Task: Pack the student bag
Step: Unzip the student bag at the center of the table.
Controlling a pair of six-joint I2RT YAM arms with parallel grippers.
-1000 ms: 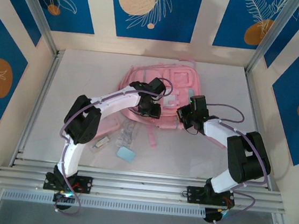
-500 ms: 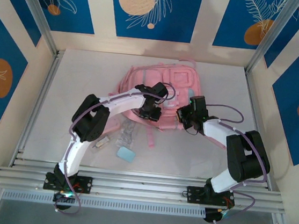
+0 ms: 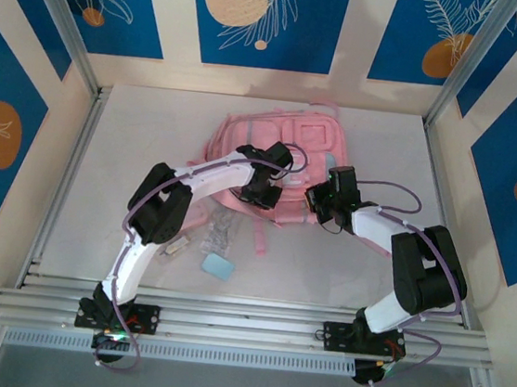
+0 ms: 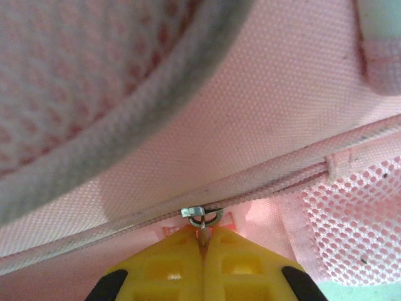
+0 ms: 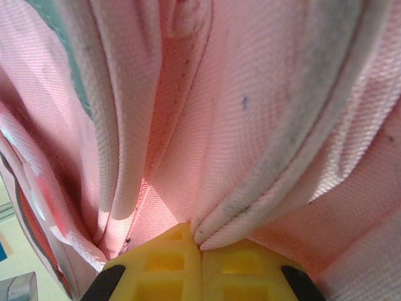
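The student bag is laid flat on the counter, toward the far side. Its zipper pull is pinched by the fully closed left end effector, with the zip track running crosswise past the tips. A seam fold just to the right is clamped by the right end effector.

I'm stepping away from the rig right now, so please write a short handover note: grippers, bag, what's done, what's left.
The left gripper is shut on the zipper pull of the student bag. The right gripper is shut on a fold of the bag's pink fabric. The bag lies flat on the table.
Done: both grips set.
Left: work the zip, then pack the small blue item and the clear packet lying loose beside the left arm.
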